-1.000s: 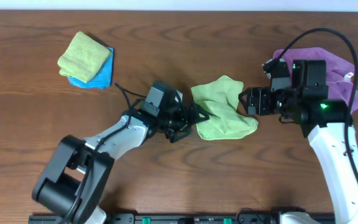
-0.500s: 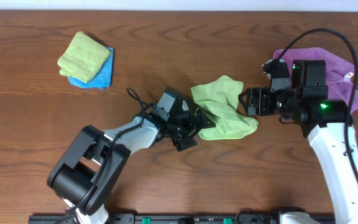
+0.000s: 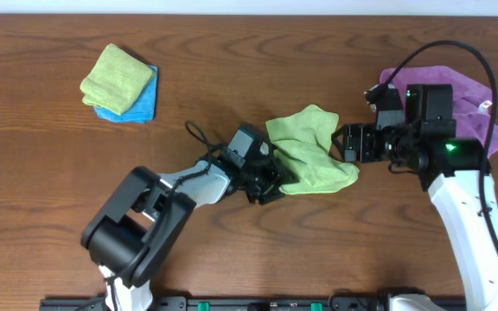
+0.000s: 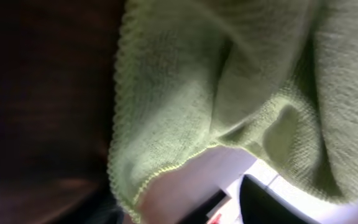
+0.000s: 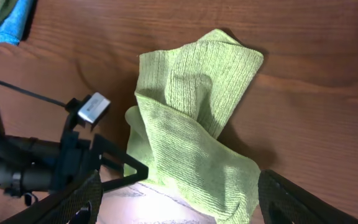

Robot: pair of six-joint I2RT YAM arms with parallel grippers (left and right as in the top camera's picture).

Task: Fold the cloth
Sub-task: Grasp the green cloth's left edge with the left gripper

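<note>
The green cloth (image 3: pixel 308 152) lies crumpled on the wooden table (image 3: pixel 232 52), one flap folded over itself (image 5: pixel 194 118). My left gripper (image 3: pixel 271 178) is at the cloth's lower left edge, and one of its black fingers (image 5: pixel 129 168) reaches onto that edge. The left wrist view is filled by the cloth (image 4: pixel 197 81), with one dark finger (image 4: pixel 263 205) just showing below it. The jaws have not yet closed on the fabric. My right gripper (image 3: pixel 342 142) stands open at the cloth's right side. Its fingers (image 5: pixel 79 199) are spread wide, and nothing lies between them.
A folded yellow-green cloth on a blue cloth (image 3: pixel 119 83) sits at the back left. A purple cloth (image 3: pixel 465 95) lies at the right under my right arm. The left arm's cable (image 3: pixel 199 138) loops over the table beside the green cloth.
My left arm has swung right, up to the cloth's lower left edge, and its jaws have narrowed there. The right arm and the cloth have hardly moved.
</note>
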